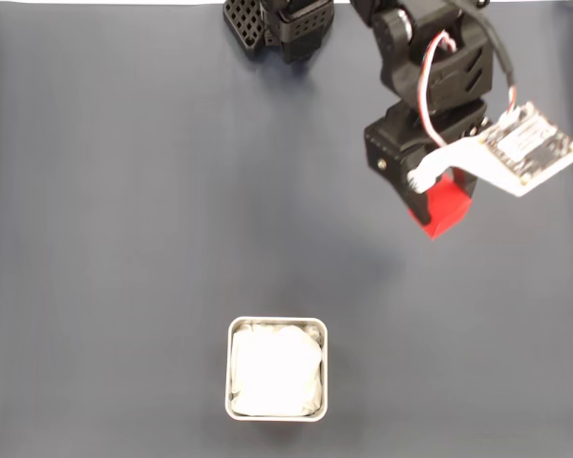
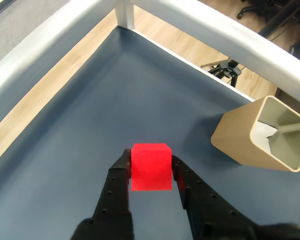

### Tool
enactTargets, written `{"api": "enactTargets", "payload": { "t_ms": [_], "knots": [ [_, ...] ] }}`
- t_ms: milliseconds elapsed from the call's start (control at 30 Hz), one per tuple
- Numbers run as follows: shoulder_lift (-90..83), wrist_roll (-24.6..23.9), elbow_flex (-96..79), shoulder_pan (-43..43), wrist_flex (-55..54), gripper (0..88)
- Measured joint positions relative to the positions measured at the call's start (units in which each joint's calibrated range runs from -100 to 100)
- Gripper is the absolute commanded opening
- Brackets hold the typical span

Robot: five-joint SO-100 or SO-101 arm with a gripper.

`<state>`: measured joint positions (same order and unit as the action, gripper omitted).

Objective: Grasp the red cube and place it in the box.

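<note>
pinching the red cube [image 2: 150, 166], the hand [image 2: 151, 167] shows no lettering.

Even, diffuse lighting in both views; soft faint shadows on the tabletop [image 1: 124, 239]. Wrist view shows wide-angle edge distortion, otherwise sharp.

Black claw [image 2: 151, 167], both fingers [image 2: 119, 176] clamped, pointing down.

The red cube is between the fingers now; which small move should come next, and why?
Probably lift and carry it toward the box. In the wrist view the fingers press both sides of the red cube, so the gripper seems to hold it, while in the fixed view the box is far off.
</note>
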<state>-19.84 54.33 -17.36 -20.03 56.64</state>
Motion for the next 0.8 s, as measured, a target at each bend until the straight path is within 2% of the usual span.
{"api": "enactTargets", "payload": {
  "t_ms": [800],
  "knots": [
    [8.1, -1.1, 12.9, 13.2, 0.0, 4.6]
  ]
}}
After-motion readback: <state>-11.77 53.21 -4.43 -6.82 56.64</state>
